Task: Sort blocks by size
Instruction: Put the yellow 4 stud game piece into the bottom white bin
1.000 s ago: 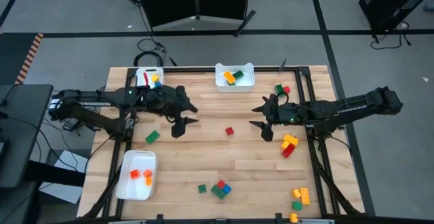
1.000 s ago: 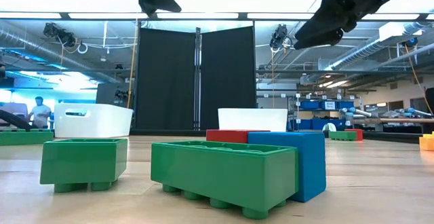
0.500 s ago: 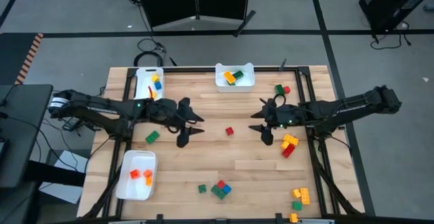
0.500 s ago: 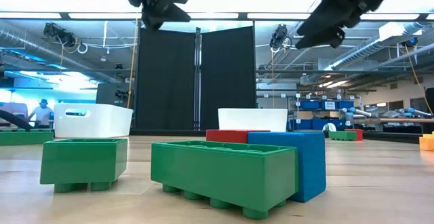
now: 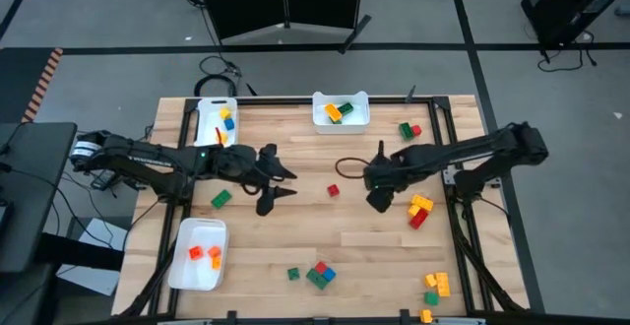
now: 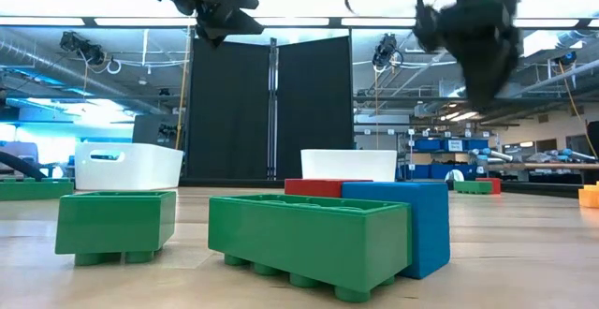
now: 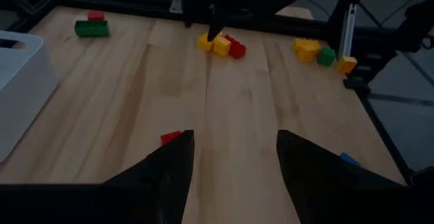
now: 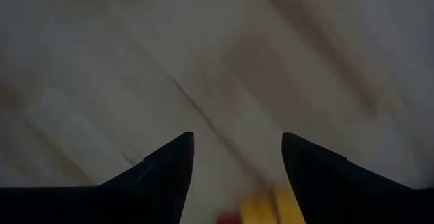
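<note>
Both claws hover open and empty above the counter (image 5: 295, 241).

Nearest, green and blue blocks (image 6: 318, 225) cluster at the front edge; a small red block (image 5: 333, 190) lies mid-counter between left claw (image 5: 279, 183) and right claw (image 5: 376, 189). Either should descend squarely over one block, avoiding neighbours.

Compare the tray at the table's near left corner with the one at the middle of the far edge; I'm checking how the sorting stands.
The near-left tray lies with its long side running front to back; the far-middle tray lies crosswise. The near-left one holds only small orange and red blocks; the far-middle one holds larger yellow and green blocks. Both are white, rectangular and holding blocks.
</note>
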Controlling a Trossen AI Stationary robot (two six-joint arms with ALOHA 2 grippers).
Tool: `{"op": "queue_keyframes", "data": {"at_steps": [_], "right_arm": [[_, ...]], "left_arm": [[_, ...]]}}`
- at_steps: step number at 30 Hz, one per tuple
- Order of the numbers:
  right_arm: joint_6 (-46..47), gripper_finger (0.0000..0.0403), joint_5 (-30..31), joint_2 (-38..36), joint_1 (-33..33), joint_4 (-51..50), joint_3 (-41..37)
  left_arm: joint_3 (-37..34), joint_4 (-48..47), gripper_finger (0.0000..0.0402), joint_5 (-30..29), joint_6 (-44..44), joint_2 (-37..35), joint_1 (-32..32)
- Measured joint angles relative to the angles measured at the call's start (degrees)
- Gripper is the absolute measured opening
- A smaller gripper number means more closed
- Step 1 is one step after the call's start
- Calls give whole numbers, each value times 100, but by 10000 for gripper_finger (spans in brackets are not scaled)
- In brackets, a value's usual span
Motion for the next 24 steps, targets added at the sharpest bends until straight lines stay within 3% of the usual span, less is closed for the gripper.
{"op": "queue_keyframes", "data": {"at_steps": [3, 12, 24], "right_arm": [[1174, 232, -113, 201, 121, -606, 0], [3979, 217, -32, 208, 774, -886, -46], [7489, 196, -365, -673, 1895, -111, -1342]], "left_arm": [[1, -76, 218, 12, 2, 0, 0], [10, -693, 218, 15, 681, -444, 13], [10, -2491, 218, -31, 1356, -1675, 15]]}}
